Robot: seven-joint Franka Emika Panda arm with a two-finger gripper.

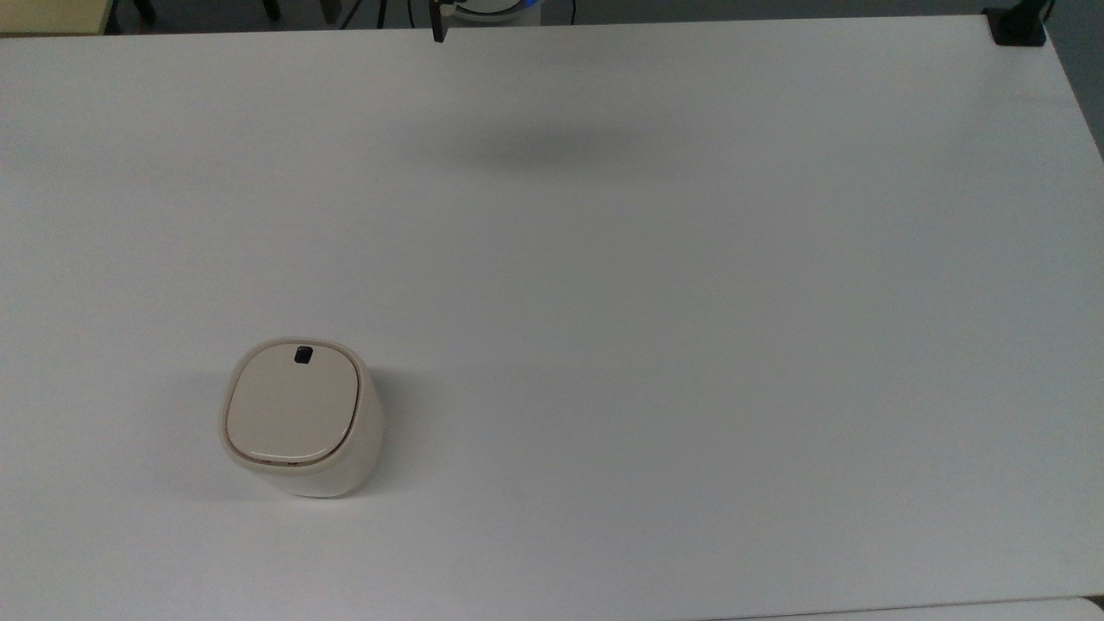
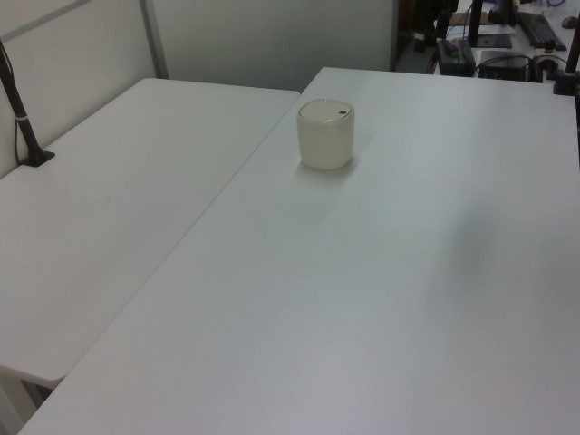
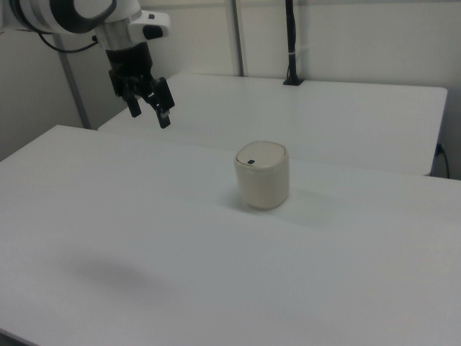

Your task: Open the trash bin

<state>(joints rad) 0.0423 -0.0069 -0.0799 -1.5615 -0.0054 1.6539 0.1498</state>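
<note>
Top view cuts off the hand (image 1: pixel 438 33); trash bin (image 1: pixel 297 418) lid shut

Trash bin (image 1: pixel 297 418) upright on table (image 1: pixel 690 302)

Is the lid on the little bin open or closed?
Closed. The trash bin stands upright with its lid lying flat inside the rim, and the black button sits at its edge.

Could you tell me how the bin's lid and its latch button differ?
The lid is cream-beige, the button black. The lid spans almost the whole top of the trash bin; the button is a small spot at its rim. Both sit on the bin's top.
</note>
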